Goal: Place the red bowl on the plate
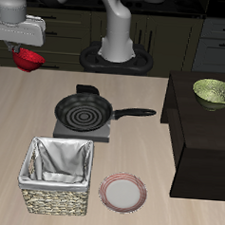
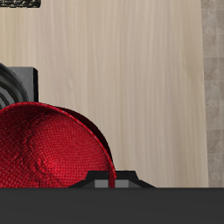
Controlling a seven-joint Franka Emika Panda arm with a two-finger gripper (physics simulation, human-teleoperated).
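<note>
High over the table's back corner | gripper (image 1: pixel 24 47) clamped on the red bowl (image 1: pixel 30 59), glossy, round, pebbled inside, lifted off the wood | arm reaching sideways, wrist level | one plate (image 1: pixel 124 192), flat, pink-ringed, near the front edge beside one woven basket (image 1: pixel 56 174) | one black frying pan (image 1: pixel 84 110), one olive-green speckled bowl (image 1: pixel 213 91)

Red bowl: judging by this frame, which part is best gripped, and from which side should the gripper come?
The rim, from above. The red bowl is a thin-walled round shell, so one finger inside and one outside the wall fits a two-finger gripper. That seems to be the hold here: the bowl hangs under the gripper above the table's back edge, and the wrist view shows its rim against the finger. The plate lies flat near the front edge.
</note>
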